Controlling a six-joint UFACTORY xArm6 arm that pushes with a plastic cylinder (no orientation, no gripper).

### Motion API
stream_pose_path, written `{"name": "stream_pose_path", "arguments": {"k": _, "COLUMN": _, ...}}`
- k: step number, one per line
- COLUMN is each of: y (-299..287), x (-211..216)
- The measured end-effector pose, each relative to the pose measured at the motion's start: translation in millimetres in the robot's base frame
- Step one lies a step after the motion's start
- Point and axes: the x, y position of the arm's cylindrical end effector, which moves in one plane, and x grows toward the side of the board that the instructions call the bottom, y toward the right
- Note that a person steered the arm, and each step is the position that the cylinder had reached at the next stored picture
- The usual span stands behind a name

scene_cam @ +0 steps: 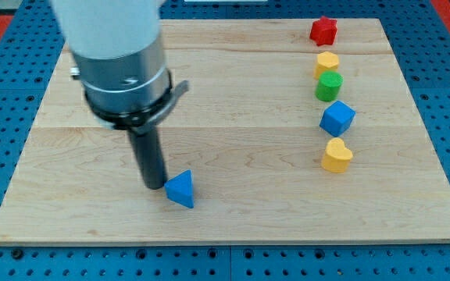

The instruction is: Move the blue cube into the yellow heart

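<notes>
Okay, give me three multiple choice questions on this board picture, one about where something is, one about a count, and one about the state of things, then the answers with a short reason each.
1. Where is my tip?
A. Just to the view's left of the blue triangular block
B. Against the red star
C. Between the two yellow blocks

2. How many yellow blocks are on the wooden board?
A. One
B. Two
C. Three

3. How do the blue cube and the yellow heart stand?
A. The cube sits on top of the heart
B. They are at opposite edges of the board
C. Close neighbours, the cube just above the heart in the view

Answers:
1 A, the rod ends beside the triangular block.
2 B, the heart plus another yellow block under the red star.
3 C, both are in the right-hand column, beneath the green block.
</notes>
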Motion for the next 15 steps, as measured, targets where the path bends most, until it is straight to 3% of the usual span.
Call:
{"name": "stream_pose_path", "arguments": {"k": 1, "y": -7, "x": 12}}
{"name": "stream_pose_path", "arguments": {"k": 3, "y": 79, "x": 7}}
{"name": "stream_pose_path", "arguments": {"k": 5, "y": 124, "x": 7}}
{"name": "stream_pose_path", "arguments": {"k": 9, "y": 157, "x": 31}}
{"name": "stream_pose_path", "arguments": {"k": 11, "y": 167, "x": 80}}
{"name": "stream_pose_path", "arguments": {"k": 13, "y": 181, "x": 41}}
{"name": "stream_pose_path", "arguments": {"k": 15, "y": 168, "x": 37}}
